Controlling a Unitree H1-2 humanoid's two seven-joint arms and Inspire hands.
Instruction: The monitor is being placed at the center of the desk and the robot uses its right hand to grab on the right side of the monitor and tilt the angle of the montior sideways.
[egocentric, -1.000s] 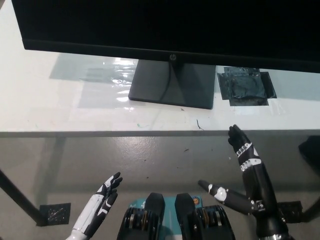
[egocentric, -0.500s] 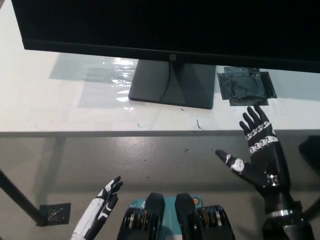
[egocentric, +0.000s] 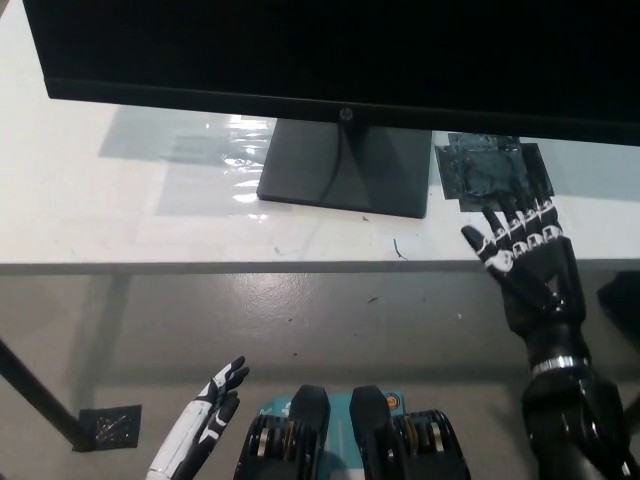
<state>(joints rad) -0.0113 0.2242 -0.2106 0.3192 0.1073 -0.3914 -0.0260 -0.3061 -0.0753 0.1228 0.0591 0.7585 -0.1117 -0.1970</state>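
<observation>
A black monitor (egocentric: 330, 50) fills the top of the head view, standing on a dark rectangular base (egocentric: 345, 168) at the middle of the white desk (egocentric: 120, 220). My black right hand (egocentric: 525, 260) is raised over the desk's front edge, below and in front of the monitor's right part. It is open, fingers spread and pointing toward the screen, touching nothing. My white left hand (egocentric: 205, 415) rests low at the lower left, below the desk, fingers extended and holding nothing.
A dark taped patch (egocentric: 490, 170) lies on the desk just right of the base, under my right fingertips. A desk leg (egocentric: 40, 395) and a dark floor patch (egocentric: 108, 425) show at lower left. Grey floor lies below the desk edge.
My right hand has risen and moved forward toward the monitor, turning from edge-on to palm-down with fingers spread over the taped patch. The left hand has barely shifted.
</observation>
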